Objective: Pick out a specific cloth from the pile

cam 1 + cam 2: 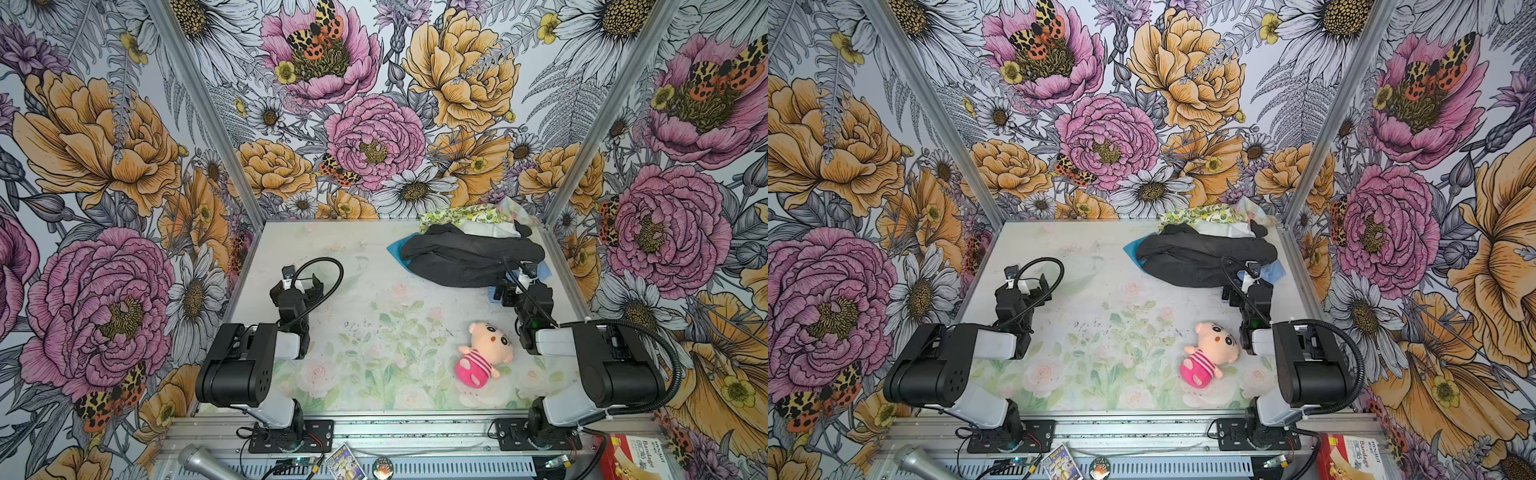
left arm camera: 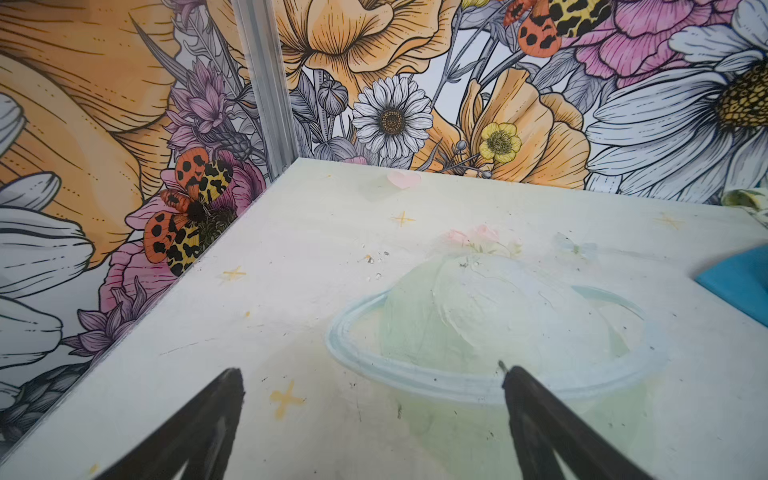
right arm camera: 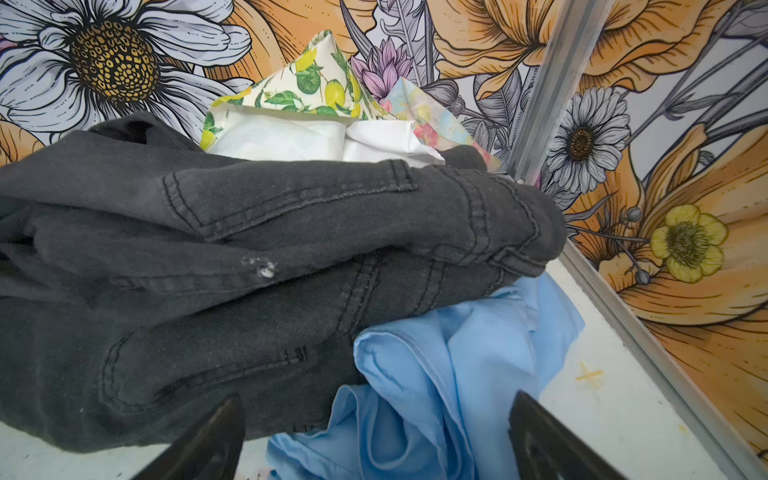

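Table (image 1: 332,257): pale printed surface inside a booth with flowered walls.
Pile (image 1: 473,245): heap of fabrics at the far right of the table, close to the right wall and the far wall.
Black garment (image 1: 469,259): largest piece, dark denim-like with stitched seams. It is folded over itself and lies across the top of the heap.
Teal-blue cloth (image 1: 395,250): only one corner shows, at the left end of the pile. It pokes out from under the black garment and lies flat on the table, with the rest hidden. The same corner appears in the left wrist view (image 2: 739,286).
Sky-blue cloth (image 3: 436,374): paler and crumpled. It spills out from under the near right end of the black garment.
Lemon-print cloth (image 3: 307,87): on the far side of the pile, leaning against the far wall.
White cloth (image 3: 291,137): just nearer than the lemon-print cloth and partly covered by the black garment.
Left gripper (image 2: 370,370): jaws wide apart with nothing between them. It hangs over bare table on the left, well apart from the pile.
Right gripper (image 3: 376,397): jaws apart at the near right edge of the pile. The sky-blue cloth lies between the fingers, unclamped; whether a finger touches the fabric cannot be told.
Plush toy (image 1: 484,353): pink and peach, lying on the table nearer than the pile, beside the right arm.
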